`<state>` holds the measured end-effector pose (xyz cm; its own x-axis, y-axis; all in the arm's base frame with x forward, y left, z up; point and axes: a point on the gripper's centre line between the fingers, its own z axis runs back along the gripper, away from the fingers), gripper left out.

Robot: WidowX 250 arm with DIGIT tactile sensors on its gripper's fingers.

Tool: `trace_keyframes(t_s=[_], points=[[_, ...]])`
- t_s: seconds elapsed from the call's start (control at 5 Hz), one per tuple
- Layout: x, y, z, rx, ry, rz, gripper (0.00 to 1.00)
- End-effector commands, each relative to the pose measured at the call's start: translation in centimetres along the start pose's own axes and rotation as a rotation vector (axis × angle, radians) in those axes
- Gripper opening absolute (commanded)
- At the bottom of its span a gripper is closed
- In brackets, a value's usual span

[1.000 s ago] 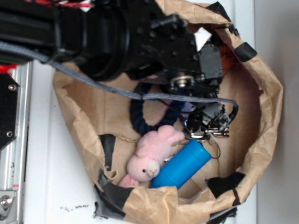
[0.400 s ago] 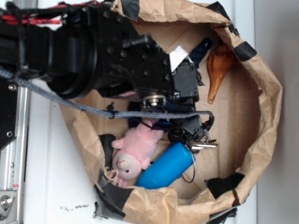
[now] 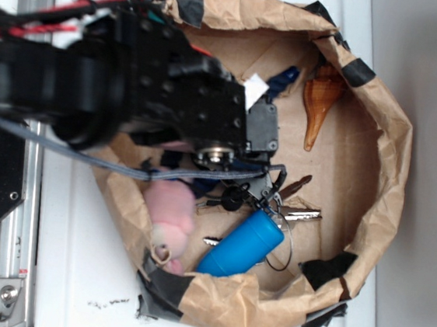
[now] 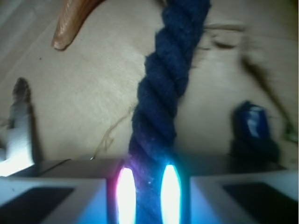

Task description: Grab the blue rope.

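Observation:
The blue rope (image 4: 168,84), a thick dark navy twisted cord, runs from between my fingers up across the brown paper floor in the wrist view. My gripper (image 4: 148,196) is shut on it, and both lit fingertips press its sides. In the exterior view the black arm covers most of the rope. Only a dark blue end (image 3: 282,78) shows near the bag's back wall, and the gripper (image 3: 247,184) is largely hidden under the wrist.
Everything lies inside a crumpled brown paper bag (image 3: 396,151). A light-blue cylinder (image 3: 241,244) and a pink plush (image 3: 168,213) rest at its near side. An orange shell (image 3: 318,104) is at the back right and a silver metal piece (image 3: 301,213) is beside the cylinder.
The arm has shifted left. The plush and the cylinder have slid left with it. The open rope loop beside the plush no longer shows.

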<state>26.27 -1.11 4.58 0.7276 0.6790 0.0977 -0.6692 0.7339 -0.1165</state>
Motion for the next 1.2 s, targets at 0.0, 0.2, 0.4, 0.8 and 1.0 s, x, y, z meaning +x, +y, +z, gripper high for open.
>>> trace_keyframes(t_s=[0.0, 0.2, 0.4, 0.8, 1.0], points=[[3.3, 0.8, 6.7, -0.084, -0.153, 0.063, 0.00], [3.8, 1.6, 8.8, -0.113, -0.148, 0.075, 0.00], [3.7, 1.6, 8.4, -0.105, -0.142, 0.068, 0.00], [3.2, 1.7, 11.2, -0.115, -0.072, -0.017, 0.00], [2.2, 0.8, 11.7, -0.077, -0.050, -0.079, 0.00]])
